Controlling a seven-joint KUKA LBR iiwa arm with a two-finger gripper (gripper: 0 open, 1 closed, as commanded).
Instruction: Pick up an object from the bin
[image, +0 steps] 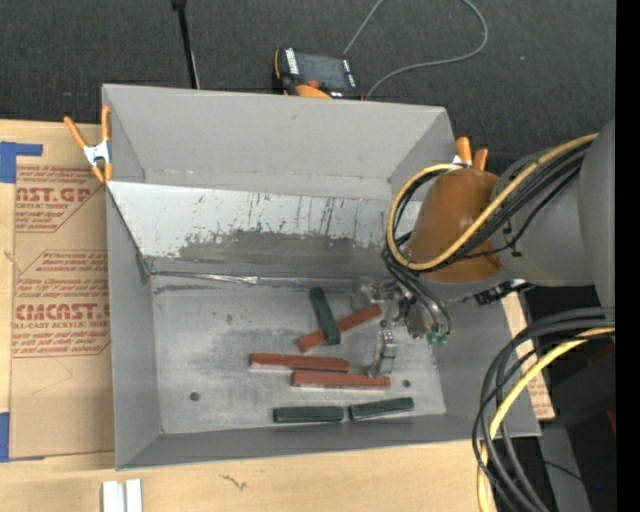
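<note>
My gripper (387, 332) is low in the right part of the bin, under the orange wrist cover. It sits at the right end of a red-brown stick (338, 328) that lies slanted across the floor. A dark green stick (323, 314) crosses that one just to the left. Directly below the gripper lies another red-brown stick (340, 380), level and close to its lower tip. Whether anything is gripped is hidden by the gripper's own metal parts.
A third red-brown stick (298, 362) lies level left of centre. Two dark green sticks (308, 414) (381, 407) lie end to end along the front wall. The bin's right wall stands close beside the gripper, and the arm with its cables reaches in over it.
</note>
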